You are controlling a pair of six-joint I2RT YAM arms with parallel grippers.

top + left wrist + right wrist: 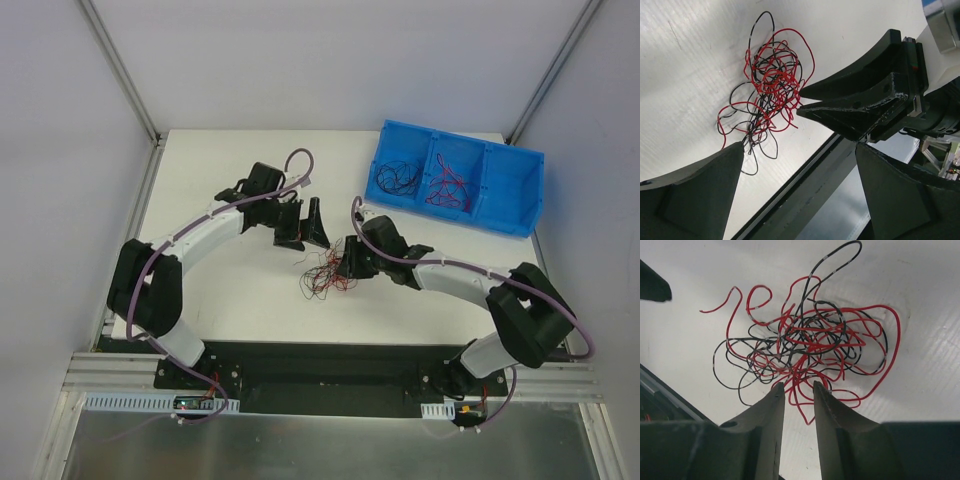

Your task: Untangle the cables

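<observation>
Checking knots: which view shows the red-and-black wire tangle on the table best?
Right wrist: the wire tangle fills the frame, strands distinct. Left wrist shows it smaller, off-centre; top external, a tiny clump.

We find the surface open to the left and near side of the cables. The right gripper crowds their right edge, the left gripper hangs just behind them, and the blue bin blocks the far right corner.

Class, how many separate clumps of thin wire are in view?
3: red-and-black tangle on the table; black clump in the blue bin's left compartment; mostly red clump in its middle one.
</observation>
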